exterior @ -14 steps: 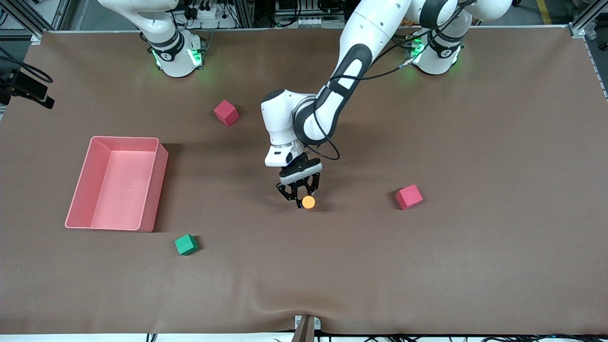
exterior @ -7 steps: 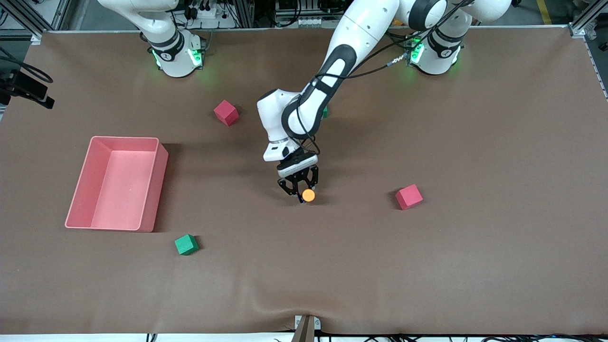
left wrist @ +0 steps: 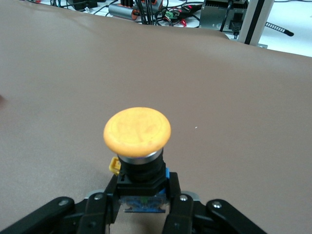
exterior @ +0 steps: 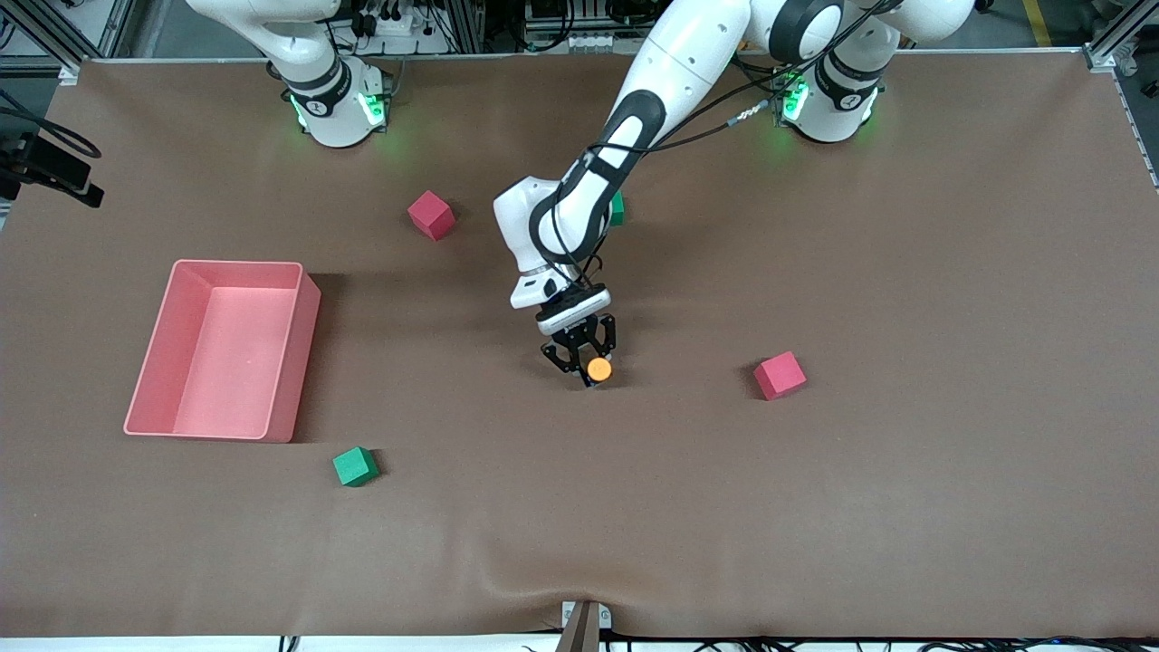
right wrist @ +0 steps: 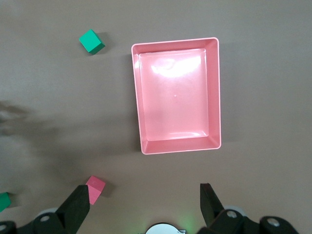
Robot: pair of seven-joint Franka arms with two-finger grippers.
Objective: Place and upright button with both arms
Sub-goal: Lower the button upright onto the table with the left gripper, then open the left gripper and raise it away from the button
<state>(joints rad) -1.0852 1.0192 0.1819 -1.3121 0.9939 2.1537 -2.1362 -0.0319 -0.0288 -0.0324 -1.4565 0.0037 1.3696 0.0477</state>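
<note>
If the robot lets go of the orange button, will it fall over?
Probably it could tip: the button has a wide orange cap on a narrower black body, so it looks top-heavy. Lying down, the round cap might roll. It looks stiff, held firmly in the left gripper.

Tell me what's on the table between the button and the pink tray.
Nothing: the front view shows only bare brown cloth between the button, held by the left gripper, and the tray.
</note>
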